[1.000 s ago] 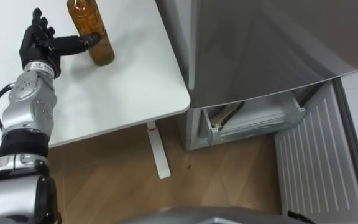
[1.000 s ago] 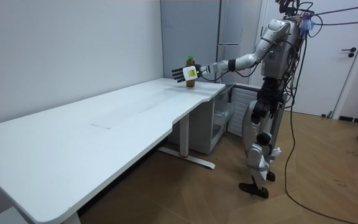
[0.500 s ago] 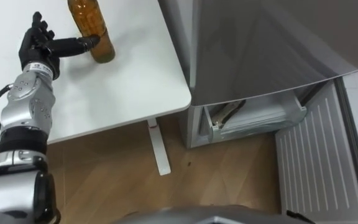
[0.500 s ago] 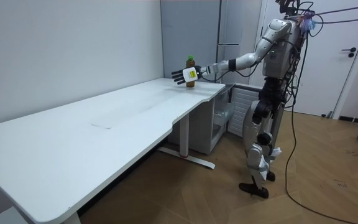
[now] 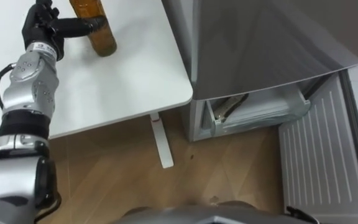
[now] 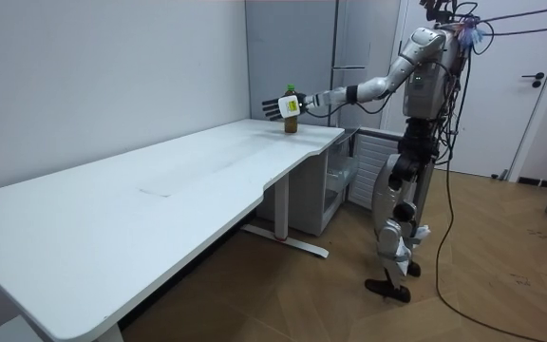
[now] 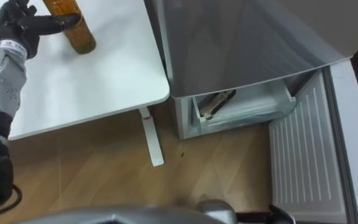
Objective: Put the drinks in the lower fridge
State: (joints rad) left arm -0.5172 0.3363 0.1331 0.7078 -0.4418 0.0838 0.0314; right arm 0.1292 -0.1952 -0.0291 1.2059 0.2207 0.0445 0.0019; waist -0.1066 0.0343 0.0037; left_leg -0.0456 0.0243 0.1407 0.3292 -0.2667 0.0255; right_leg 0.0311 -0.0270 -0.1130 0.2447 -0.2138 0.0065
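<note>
An amber drink bottle (image 5: 99, 32) with a green cap (image 6: 291, 88) stands upright near the far right corner of the white table (image 5: 123, 74). My left hand (image 5: 41, 30) is open just left of the bottle, arm stretched out over the table. Its thumb (image 5: 79, 25) lies across the bottle's near side and the other fingers point away. The grey fridge (image 5: 260, 43) stands right of the table. Its lower compartment (image 5: 253, 111) is open, and a white drawer shows inside.
The lower fridge door (image 5: 325, 155) is swung out over the wooden floor at the right. The table's white leg and foot (image 5: 160, 140) stand between table and fridge. In the room view I stand on the floor in front of the fridge (image 6: 354, 57).
My left hand has risen slightly and reached a little further along the bottle. The eye view has shifted, so everything sits higher. The bottle still stands in place.
</note>
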